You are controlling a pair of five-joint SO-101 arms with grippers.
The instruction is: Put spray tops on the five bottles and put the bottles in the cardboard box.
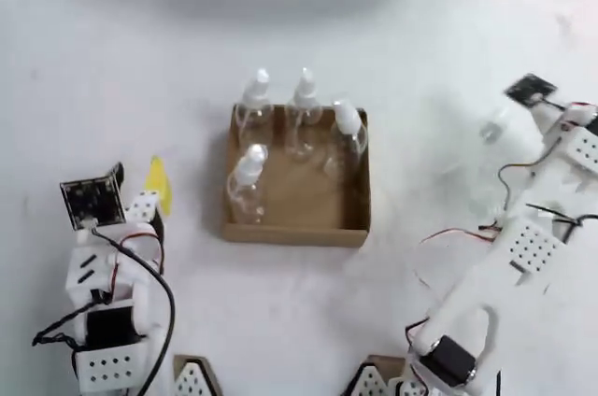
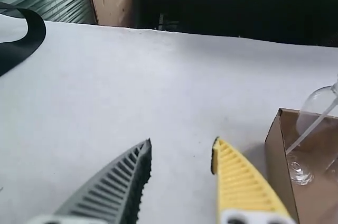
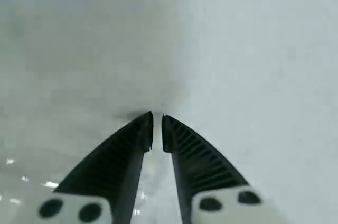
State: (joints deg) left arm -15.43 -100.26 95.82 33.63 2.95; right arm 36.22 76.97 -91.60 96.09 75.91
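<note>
The cardboard box (image 1: 294, 233) sits mid-table and holds several clear bottles with white spray tops, such as one at the back (image 1: 254, 102) and one at the front left (image 1: 247, 181). Left of the box my left gripper (image 1: 149, 192) (image 2: 182, 147) stands open over bare table, nothing between its grey and yellow fingers. The box corner (image 2: 282, 145) and one bottle (image 2: 317, 102) show beside it. At the far right, my right gripper (image 3: 157, 123) points down at the table, fingertips almost touching. A faint clear bottle (image 1: 492, 125) lies by that arm; it is not held.
The white table runs to a dark edge at the back. Cables (image 1: 509, 181) trail around the right arm's base. Cardboard pieces (image 1: 374, 377) sit at the front edge between the arms. Open table lies behind and in front of the box.
</note>
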